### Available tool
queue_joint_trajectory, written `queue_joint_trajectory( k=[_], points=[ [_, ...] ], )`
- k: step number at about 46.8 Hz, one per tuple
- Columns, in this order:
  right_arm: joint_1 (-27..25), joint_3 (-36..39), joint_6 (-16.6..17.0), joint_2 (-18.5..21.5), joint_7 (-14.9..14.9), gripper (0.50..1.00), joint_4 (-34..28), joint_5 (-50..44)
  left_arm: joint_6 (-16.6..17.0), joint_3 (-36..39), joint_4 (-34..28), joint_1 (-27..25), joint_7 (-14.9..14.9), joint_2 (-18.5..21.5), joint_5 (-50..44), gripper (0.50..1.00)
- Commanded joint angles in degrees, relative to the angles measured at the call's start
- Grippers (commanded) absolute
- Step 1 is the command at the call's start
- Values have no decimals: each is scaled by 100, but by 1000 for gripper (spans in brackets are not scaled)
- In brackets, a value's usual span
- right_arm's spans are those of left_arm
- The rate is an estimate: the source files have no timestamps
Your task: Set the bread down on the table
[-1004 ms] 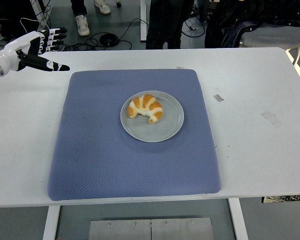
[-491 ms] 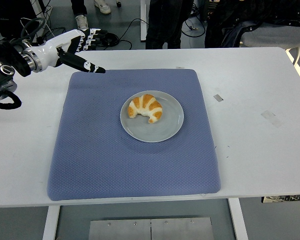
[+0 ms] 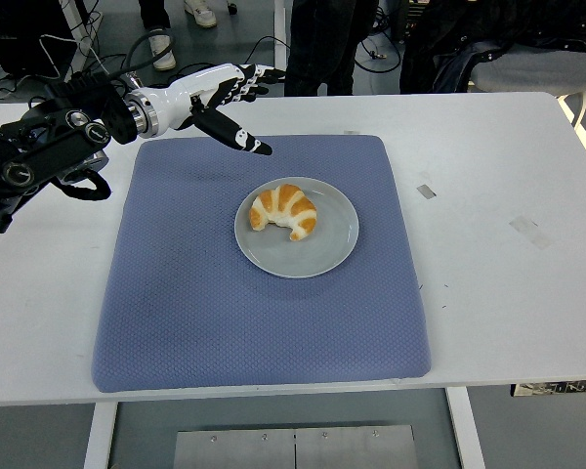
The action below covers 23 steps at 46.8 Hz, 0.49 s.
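A croissant with orange and white stripes (image 3: 286,211) lies on a round grey plate (image 3: 324,249) in the middle of a blue mat (image 3: 205,303) on the white table. My left hand (image 3: 236,103) is white with black fingertips, open and empty, fingers spread. It hovers over the mat's far left part, up and to the left of the croissant, apart from it. The right hand does not show.
The white table (image 3: 508,176) extends right of the mat, with small tape marks (image 3: 426,191) on it. People's legs and shoes, cables and a chair show beyond the far edge.
My left arm has reached in from the left edge toward the right, from beside the mat's far left corner to over the mat, closer to the plate. The croissant has not moved.
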Motion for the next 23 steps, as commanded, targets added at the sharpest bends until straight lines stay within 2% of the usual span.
queue_joint_trajectory(
  k=[1, 11, 23],
  points=[
    [4, 0, 0, 0, 0, 1000, 0, 0, -7, 16, -89, -30, 66, 16, 93, 990],
    [-4, 0, 0, 0, 0, 1000, 0, 0, -42, 305, -529, -109, 75, 122, 181, 990],
    [4, 0, 0, 0, 0, 1000, 0, 0, -60, 499, -608, -83, 180, 148, 366, 990]
  ],
)
